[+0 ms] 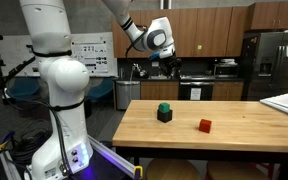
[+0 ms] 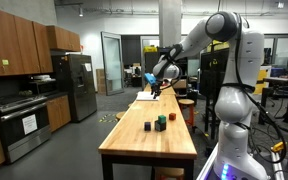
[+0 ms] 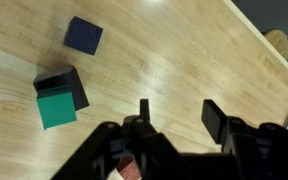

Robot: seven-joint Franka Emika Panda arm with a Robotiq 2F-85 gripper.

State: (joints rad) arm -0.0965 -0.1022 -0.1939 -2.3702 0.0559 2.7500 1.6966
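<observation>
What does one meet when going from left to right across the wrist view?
green block → dark blue block → red block, at the bottom border → claw, its jaws apart → round tan thing near the right border

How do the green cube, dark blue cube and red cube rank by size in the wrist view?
1. Green cube and dark blue cube: alike; green lies nearer the camera.
2. Red cube: smallest, partly hidden by gripper.
</observation>
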